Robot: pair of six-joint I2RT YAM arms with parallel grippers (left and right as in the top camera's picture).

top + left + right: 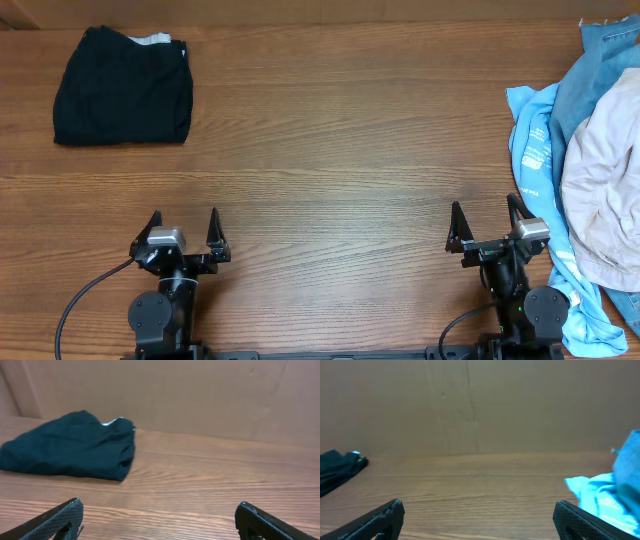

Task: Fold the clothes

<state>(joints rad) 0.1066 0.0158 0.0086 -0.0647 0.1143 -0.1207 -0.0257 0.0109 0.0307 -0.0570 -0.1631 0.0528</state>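
The pale beige shorts (605, 190) lie crumpled at the right edge of the table, on top of other garments. My right gripper (486, 214) stands open near the front edge, just left of that pile, with nothing between its fingers. In the right wrist view my right gripper (479, 510) frames bare wood; the beige shorts are out of that view. My left gripper (184, 222) stands open at the front left, far from the shorts, and in the left wrist view my left gripper (160, 512) holds nothing.
A folded black garment (123, 87) lies at the back left, seen as the black garment (70, 446) and the black garment (340, 469). A light-blue garment (538, 150) and blue denim (600, 70) lie under the shorts; the light-blue garment (605, 495) shows right. A brown wall (470, 405) backs the table.
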